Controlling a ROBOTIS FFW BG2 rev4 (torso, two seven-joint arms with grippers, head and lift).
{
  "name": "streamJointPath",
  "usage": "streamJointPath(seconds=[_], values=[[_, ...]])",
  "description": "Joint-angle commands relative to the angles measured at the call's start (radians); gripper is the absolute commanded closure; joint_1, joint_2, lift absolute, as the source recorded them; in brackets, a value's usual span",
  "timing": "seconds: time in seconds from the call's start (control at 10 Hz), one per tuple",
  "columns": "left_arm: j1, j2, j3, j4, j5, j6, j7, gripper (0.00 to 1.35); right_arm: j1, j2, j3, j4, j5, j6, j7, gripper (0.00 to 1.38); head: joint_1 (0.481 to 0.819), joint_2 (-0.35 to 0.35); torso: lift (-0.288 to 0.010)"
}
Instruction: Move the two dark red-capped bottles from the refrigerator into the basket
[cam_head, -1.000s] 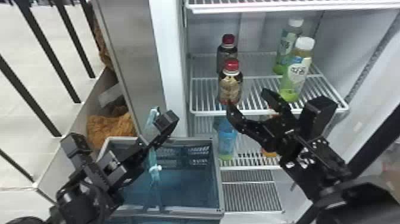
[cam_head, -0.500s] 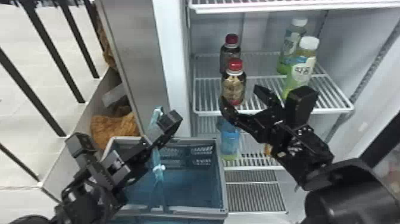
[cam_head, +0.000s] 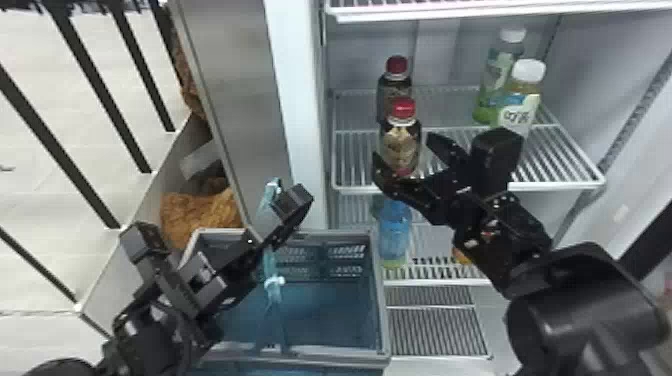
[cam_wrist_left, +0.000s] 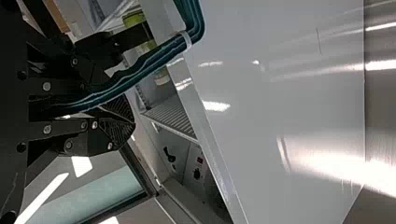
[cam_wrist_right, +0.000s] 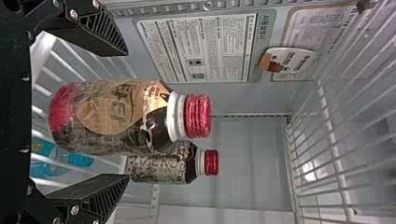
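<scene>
Head view: the right gripper (cam_head: 406, 148), opened wide, had come nearer; the front bottle (cam_head: 401, 137) was between its fingers, seemingly untouched, ready for grasping.

Upper left of the head view: a smooth, dull-sheen metal panel (cam_head: 235, 100). Lower middle: a matt grey plastic basket (cam_head: 320, 354). Right: a shelf (cam_head: 550, 186) of smooth white wire. Right wrist view, left of centre: a bottle (cam_wrist_right: 102, 112) in glossy, crinkled plastic.

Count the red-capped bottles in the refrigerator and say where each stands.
2. The front bottle stands on a shelf between the fingers of the open right gripper; the rear bottle stands behind it. Others may be hidden.
</scene>
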Motion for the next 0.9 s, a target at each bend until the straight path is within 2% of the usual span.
streamJointPath(seconds=[0.0, 0.2, 0.3, 0.4, 0.5, 0.7, 0.8], values=[[-0.002, 0.002, -0.002, 0.000, 0.000, 0.000, 0.001, 1.20, -0.041, 0.006, 0.013, 0.041, 0.003, 0.003, 0.000, 0.15, 0.687, 0.069, -0.034], [0.000, 0.002, 0.000, 0.000, 0.002, -0.002, 0.000, 1.20, -0.064, 0.010, 0.009, 0.066, 0.007, 0.013, -0.001, 0.16, 0.681, 0.074, -0.034], [0.000, 0.002, 0.000, 0.000, 0.002, -0.002, 0.000, 1.20, -0.068, 0.012, 0.009, 0.071, 0.009, 0.020, -0.001, 0.29, 0.678, 0.072, -0.034], [0.000, 0.002, 0.000, 0.000, 0.002, -0.002, 0.001, 1.20, -0.078, 0.013, 0.007, 0.078, 0.009, 0.040, -0.001, 0.71, 0.677, 0.072, -0.034], [0.000, 0.002, 0.000, 0.000, 0.002, -0.002, 0.001, 1.20, -0.083, 0.013, 0.009, 0.078, 0.025, 0.042, -0.006, 1.03, 0.677, 0.071, -0.034], [0.000, 0.002, 0.000, 0.000, 0.004, -0.002, 0.000, 1.20, -0.083, 0.013, 0.009, 0.071, 0.044, 0.050, -0.012, 1.28, 0.675, 0.068, -0.034], [0.000, 0.002, 0.000, 0.000, 0.004, -0.002, 0.000, 1.20, -0.081, 0.012, 0.011, 0.068, 0.044, 0.050, -0.012, 1.28, 0.674, 0.067, -0.034]])
